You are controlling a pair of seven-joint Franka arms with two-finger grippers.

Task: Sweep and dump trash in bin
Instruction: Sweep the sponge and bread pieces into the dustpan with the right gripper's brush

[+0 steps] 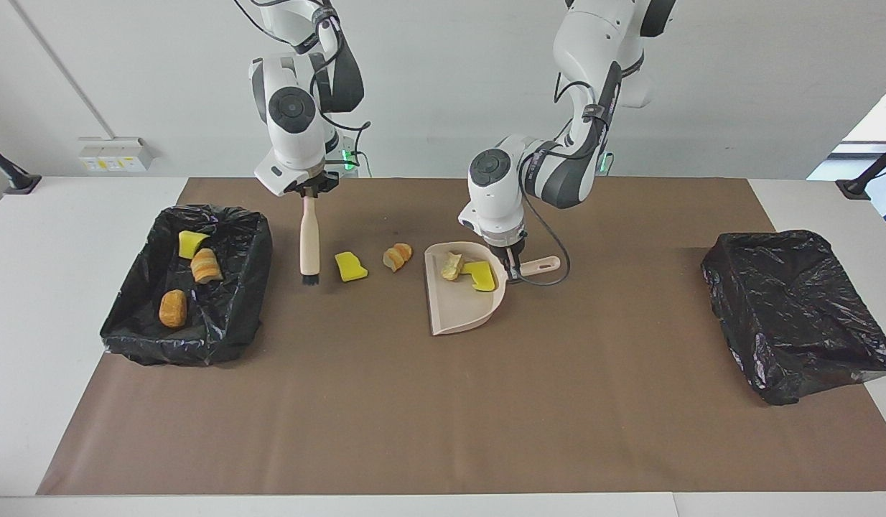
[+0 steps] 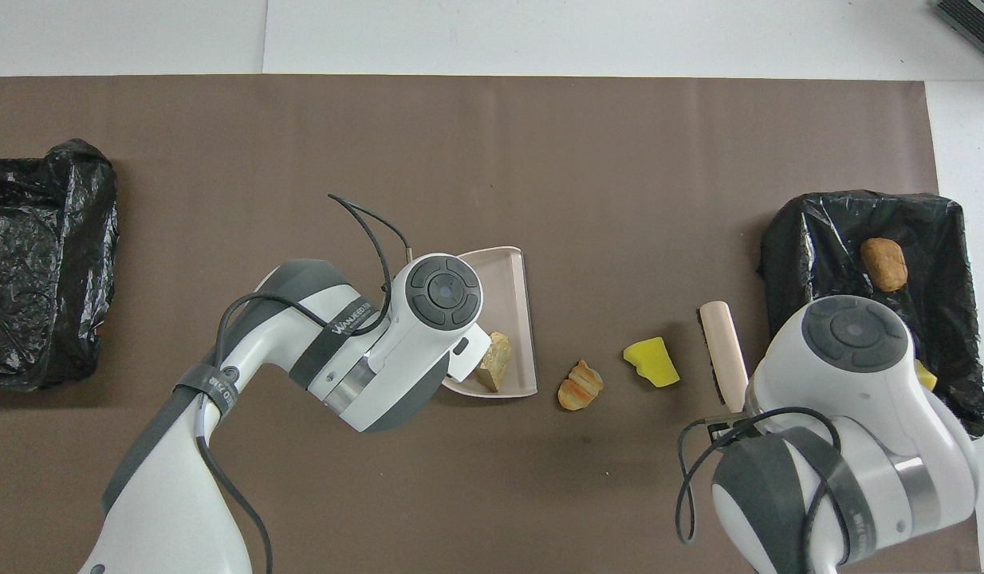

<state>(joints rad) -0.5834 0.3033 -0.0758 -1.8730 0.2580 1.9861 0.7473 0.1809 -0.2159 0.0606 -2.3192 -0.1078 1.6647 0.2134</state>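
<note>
The right gripper [image 1: 310, 195] points down at a tilt, pinching the brush [image 1: 310, 244] upright beside the bin [image 1: 250, 287]; the left gripper [image 1: 513, 267] clamps the dustpan [image 1: 457, 310] handle; two trash pieces [image 1: 351, 266] lie between; only the facing view shows the dustpan's yellow wedge [image 1: 480, 276].

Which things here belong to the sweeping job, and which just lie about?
Job:
- beige plastic dustpan, handle in left gripper
- beige black-bristled brush, in right gripper
- yellow sponge wedge and orange-brown bread chunk on the mat
- pale lump and yellow wedge in the dustpan
- black-lined bin holding three pieces

Idle:
- second black-lined bin
- brown paper mat
</note>
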